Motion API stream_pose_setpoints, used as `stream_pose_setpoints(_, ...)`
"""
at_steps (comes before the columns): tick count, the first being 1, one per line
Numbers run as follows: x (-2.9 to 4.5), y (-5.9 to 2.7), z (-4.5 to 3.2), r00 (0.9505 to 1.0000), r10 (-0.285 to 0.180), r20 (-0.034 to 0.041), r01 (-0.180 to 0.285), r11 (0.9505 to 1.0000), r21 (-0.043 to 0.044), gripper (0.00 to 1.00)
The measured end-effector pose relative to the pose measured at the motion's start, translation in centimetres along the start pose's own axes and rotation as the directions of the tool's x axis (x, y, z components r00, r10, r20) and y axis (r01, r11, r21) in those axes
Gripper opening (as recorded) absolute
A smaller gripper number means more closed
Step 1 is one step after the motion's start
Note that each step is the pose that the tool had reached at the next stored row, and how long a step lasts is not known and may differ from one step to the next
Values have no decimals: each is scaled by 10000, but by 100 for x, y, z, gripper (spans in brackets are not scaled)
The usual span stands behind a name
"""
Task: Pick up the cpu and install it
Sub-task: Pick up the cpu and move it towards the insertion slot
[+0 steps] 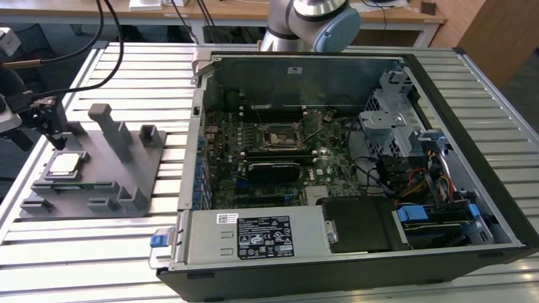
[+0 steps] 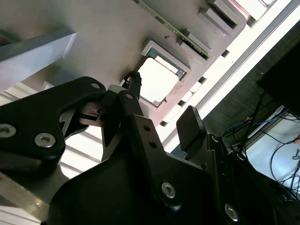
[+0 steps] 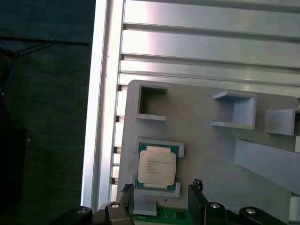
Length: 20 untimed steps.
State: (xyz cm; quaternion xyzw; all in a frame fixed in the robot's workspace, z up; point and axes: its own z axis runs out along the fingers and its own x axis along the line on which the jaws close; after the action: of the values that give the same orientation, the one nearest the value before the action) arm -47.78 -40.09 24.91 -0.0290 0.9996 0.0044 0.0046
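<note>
Exterior view's left: hangs the gripper (image 1: 52, 134) just above the grey fixture tray (image 1: 126, 183), fingers pointing down, with the wrist and its black cables (image 1: 100, 38) reaching in from past the tray's edge. Shows a silver and pale-blue arm joint (image 1: 324, 22) behind the open computer case (image 1: 471, 158), at the back of the slatted metal table (image 1: 84, 252). Holds the jaws apart, wide enough to span the cpu, gripping nothing. Finds the cpu (image 1: 65, 165) lying flat in its square pocket at the tray's end toward the exterior view's left, silvery top up, just below the gripper and apart from it. Places the motherboard (image 1: 278, 158) inside the case, well apart from the tray toward the exterior view's right, with its dark metal-framed socket (image 1: 282, 136) near the board's middle.

First wrist view: looks down on the cpu (image 3: 157, 167), seated between the pocket's raised grey lips, green rim showing round the metal top. Sets the two dark fingertips (image 3: 197, 194) near one edge of the chip, one to each side, neither touching it.

Second wrist view: looks along the black fingers (image 2: 190, 126) from behind, with the cpu (image 2: 157, 79) bright and washed out in the tray beyond their tips, between the two.
</note>
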Motion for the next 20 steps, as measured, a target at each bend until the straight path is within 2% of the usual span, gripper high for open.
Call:
stream_pose_setpoints(6,-4,1,51,9997,226,2,-226,9997,3,58)
stream_pose_setpoints(20,-5,0,84,9997,232,1,-232,9997,24,58)
